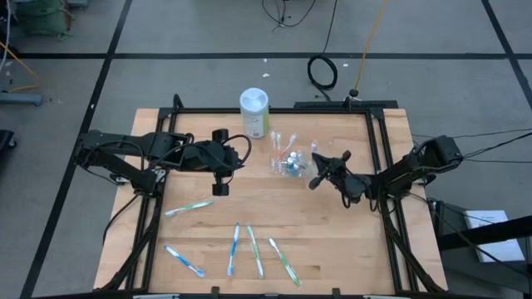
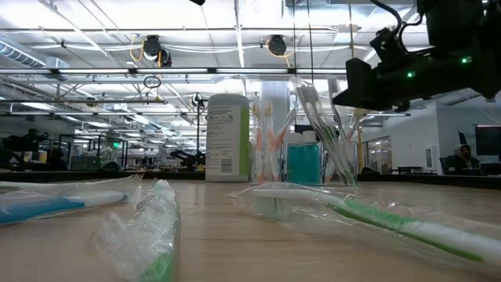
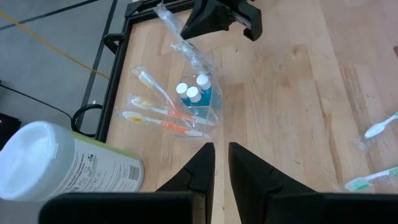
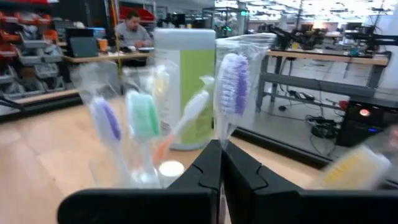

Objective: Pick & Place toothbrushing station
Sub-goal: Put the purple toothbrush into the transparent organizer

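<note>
The clear cup stands right of the table's middle. It holds teal toothpaste tubes and several wrapped toothbrushes that lean on its rim. My right gripper is level at the cup's right side. It is shut on a wrapped toothbrush with purple bristles. My left gripper hangs left of the cup, tilted down toward it. Its fingers stand a little apart with nothing between them. Several more wrapped toothbrushes lie flat near the table's near edge. My right gripper pinches the wrapped toothbrush by its shaft below the head, between its two fingers. The fingers come in level from the table's right and lie across the brush. The brush stands nearly upright, head up. Its wrapper runs down into the cup.
A tall white-lidded canister with a green label stands just behind and left of the cup. Black frame rails run along the table's sides. A person sits at a desk far beyond the table. Bare wood lies between the cup and the loose brushes.
</note>
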